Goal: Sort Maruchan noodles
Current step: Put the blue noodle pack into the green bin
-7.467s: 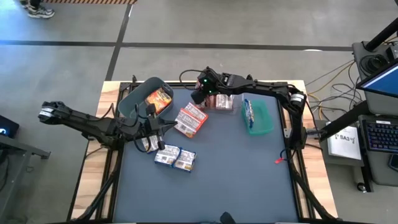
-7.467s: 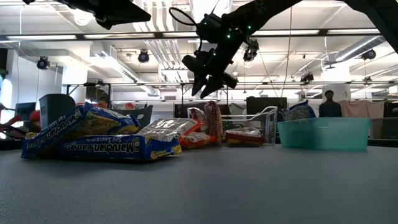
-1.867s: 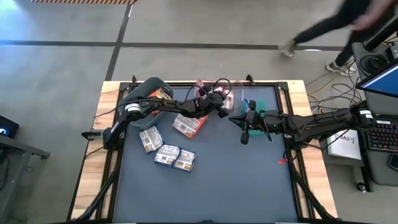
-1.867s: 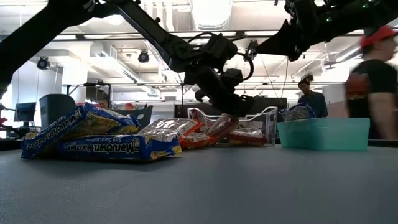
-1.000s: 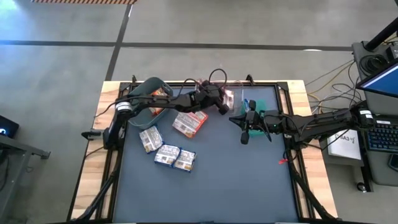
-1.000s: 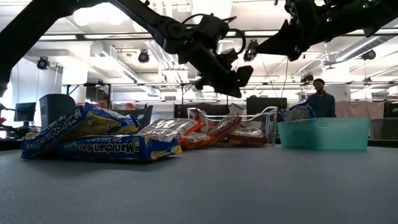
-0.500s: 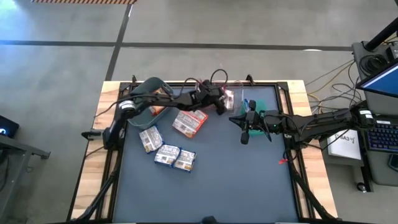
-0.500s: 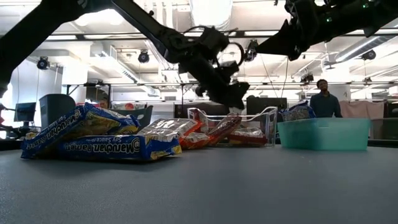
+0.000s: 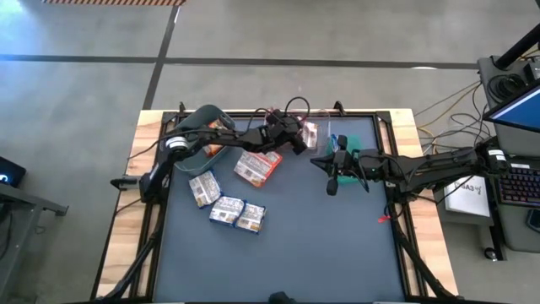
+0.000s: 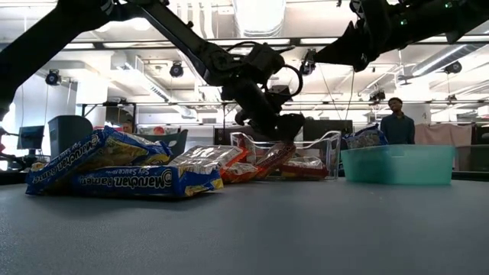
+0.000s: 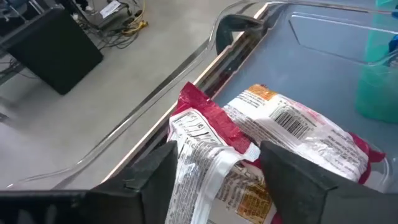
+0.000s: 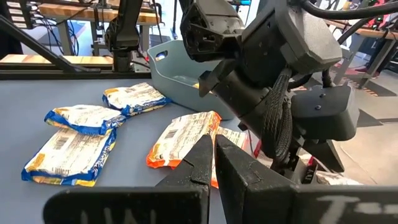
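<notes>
The left gripper is hovering with its fingers half open and closing over the clear bin, and a maroon-and-white packet is between them now; a second ago they were pinched shut, and the packet is still inside the bin. That packet is still to be sorted, with more waiting. Just behind the gripper, toward its arm, orange-red packets are lying on the table, and farther back blue-and-white packets are sitting near the grey bin. The right gripper is waiting squeezed shut in front of the green bin, near the left gripper, so room on that side is tight; the near table is lying open.
</notes>
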You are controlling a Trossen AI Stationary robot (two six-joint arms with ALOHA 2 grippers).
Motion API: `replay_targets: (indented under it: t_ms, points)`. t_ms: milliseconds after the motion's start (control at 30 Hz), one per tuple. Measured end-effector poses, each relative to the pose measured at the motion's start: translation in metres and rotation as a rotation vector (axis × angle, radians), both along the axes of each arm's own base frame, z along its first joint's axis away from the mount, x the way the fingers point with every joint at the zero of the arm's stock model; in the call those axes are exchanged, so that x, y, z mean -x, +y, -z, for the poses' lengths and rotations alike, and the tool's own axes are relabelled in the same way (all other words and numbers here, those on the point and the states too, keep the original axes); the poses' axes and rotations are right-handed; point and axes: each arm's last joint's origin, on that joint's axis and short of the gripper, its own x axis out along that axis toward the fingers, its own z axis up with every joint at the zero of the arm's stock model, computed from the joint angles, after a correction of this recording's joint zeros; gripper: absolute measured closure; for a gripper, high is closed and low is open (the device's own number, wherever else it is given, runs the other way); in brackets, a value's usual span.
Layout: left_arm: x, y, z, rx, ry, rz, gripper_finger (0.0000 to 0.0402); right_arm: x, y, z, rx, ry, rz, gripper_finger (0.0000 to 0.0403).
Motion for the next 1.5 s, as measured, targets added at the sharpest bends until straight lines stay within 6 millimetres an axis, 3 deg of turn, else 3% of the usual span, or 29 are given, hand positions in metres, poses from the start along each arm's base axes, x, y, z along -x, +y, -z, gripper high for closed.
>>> replay_targets:
  t_ms: [167,467,767,1200,1500]
  points:
    - [0.001,0.0,0.002,0.011,0.017,-0.004,0.0252,0.0,0.0,0.0,0.001,0.0,0.0,0.0394]
    - [0.002,-0.001,0.003,0.01,0.03,-0.014,0.0394,0.0,0.0,0.0,0.001,-0.001,0.0,0.0394]
    - [0.001,-0.002,-0.005,0.061,-0.036,0.023,0.0401,0.0,0.0,-0.001,0.004,0.0,0.0,0.0394]
    - [0.016,-0.004,-0.055,0.034,-0.09,0.023,0.0402,0.0,0.0,0.0,0.009,0.003,-0.001,0.0394]
    - [0.041,0.014,-0.048,0.07,0.086,-0.169,0.0401,0.0,0.0,0.0,0.009,0.004,-0.001,0.0394]
